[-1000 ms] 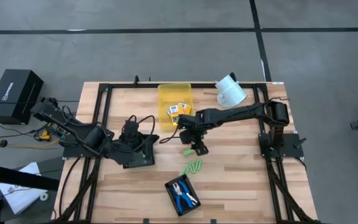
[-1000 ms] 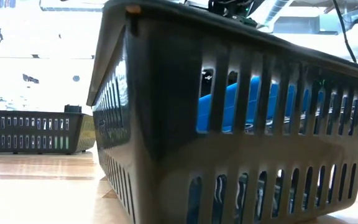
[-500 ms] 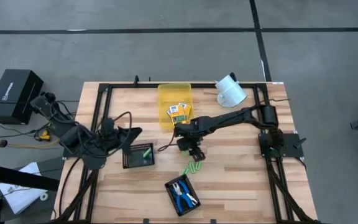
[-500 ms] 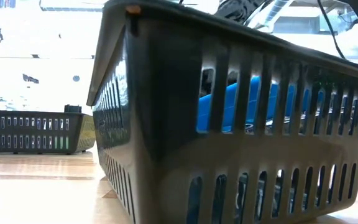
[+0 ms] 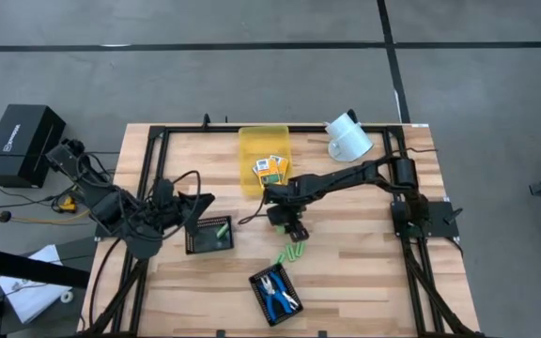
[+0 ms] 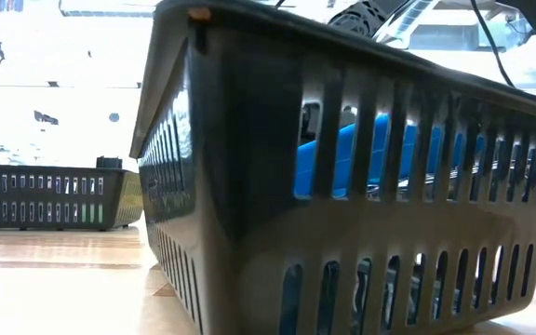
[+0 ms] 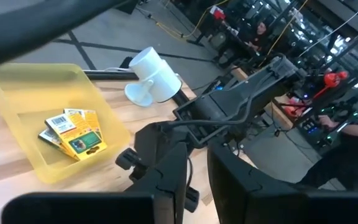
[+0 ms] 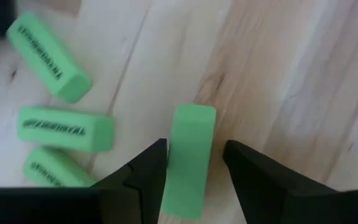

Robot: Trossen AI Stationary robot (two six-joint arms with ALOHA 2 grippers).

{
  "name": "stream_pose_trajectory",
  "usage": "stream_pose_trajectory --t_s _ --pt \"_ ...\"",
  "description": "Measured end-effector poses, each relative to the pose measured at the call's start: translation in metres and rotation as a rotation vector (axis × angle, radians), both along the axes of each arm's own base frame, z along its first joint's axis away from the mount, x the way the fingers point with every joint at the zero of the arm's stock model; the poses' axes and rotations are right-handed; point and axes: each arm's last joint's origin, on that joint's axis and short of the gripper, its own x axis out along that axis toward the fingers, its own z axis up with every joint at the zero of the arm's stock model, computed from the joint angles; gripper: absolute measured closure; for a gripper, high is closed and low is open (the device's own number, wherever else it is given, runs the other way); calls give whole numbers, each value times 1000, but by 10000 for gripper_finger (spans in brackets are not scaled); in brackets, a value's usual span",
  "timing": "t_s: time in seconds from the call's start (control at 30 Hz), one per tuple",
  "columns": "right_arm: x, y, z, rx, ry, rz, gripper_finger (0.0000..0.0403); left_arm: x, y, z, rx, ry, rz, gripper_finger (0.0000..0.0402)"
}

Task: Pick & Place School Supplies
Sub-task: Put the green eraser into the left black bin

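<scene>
1. Left arm [image 5: 125, 214] sits back at the tabletop's [image 5: 364, 272] left edge, beside the left tray [image 5: 208, 234]. It looks parked, clear of the tray so the other arm can work.
2. Left gripper [image 5: 193, 203]: fingers [image 7: 166, 180] in the left wrist view stand close, with a narrow gap and nothing seen between them. Jaws are nearly pressed together and look empty; I cannot tell for sure.
3. Left tray holds at least one green stick [image 5: 221, 231], so this tray seems to be the sorting spot for green pieces.
4. Yellow bin [image 5: 264, 136] at the far middle holds the printed boxes [image 5: 270, 167], stacked together. They look already sorted.
5. Right gripper [image 5: 289, 225] reaches to mid-tabletop, low over a green block [image 8: 188, 158] lying flat on the wood.
6. Right jaws are spread and straddle that block, one finger [image 8: 138, 177] on each long side. A gap shows on the right side, so it is not pinched yet. Judged step: closing for a pick.
7. Three more green blocks [image 8: 64, 129] lie just beside it, apart from the fingers. In the high view the loose cluster [image 5: 292, 252] sits between the gripper and the near tray.
8. Near tray [image 5: 262, 280] holds the blue-handled tools [image 5: 278, 295], seemingly done.
9. A white cup-like thing [image 5: 348, 138] lies tipped at the far right, not involved.
</scene>
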Motion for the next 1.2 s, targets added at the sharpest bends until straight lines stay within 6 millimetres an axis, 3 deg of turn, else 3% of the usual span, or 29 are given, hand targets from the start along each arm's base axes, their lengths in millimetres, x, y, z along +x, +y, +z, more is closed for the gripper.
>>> stream_pose_trajectory --t_s 0.33,0.5,0.57,0.67,0.7,0.97,1.2 --pt "4 -3 -3 -121 -33 -153 242 0 -1 -24 -2 52 -12 344" --pt "5 1 -17 -130 10 -168 252 0 -4 -38 -44 77 -51 344" --pt "6 1 -21 -127 22 -183 273 0 -7 -40 -51 66 -63 344" --pt "6 1 -21 -128 15 -161 355 -3 -11 -39 -43 48 -71 344" --pt "7 1 -21 -132 5 -147 364 -5 -12 -39 -38 42 -71 344" --pt "21 0 -4 -90 -21 -135 363 -13 -20 -36 -6 -10 -67 344" --pt "41 15 27 -41 -80 -91 364 -18 -24 -34 26 -37 -61 344"
